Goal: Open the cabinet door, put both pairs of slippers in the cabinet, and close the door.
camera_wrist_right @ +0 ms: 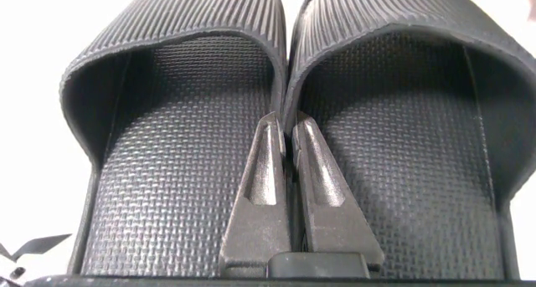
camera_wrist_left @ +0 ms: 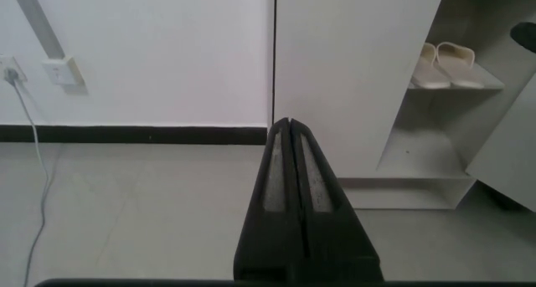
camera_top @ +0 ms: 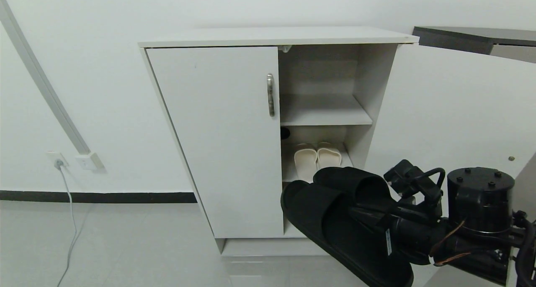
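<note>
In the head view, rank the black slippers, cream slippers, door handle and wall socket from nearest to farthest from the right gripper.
1. black slippers: clamped in the right gripper itself.
2. cream slippers: just beyond, on the lower shelf.
3. door handle: higher, on the closed door.
4. wall socket: far to the left.

No readable words, numbers or signs anywhere at the moment. One small white tag point(camera_top: 387, 242) sits on the right arm point(camera_top: 418, 237), just behind the black slippers point(camera_top: 335, 220), and there is dark print on it, but it is far too small to make out.
</note>
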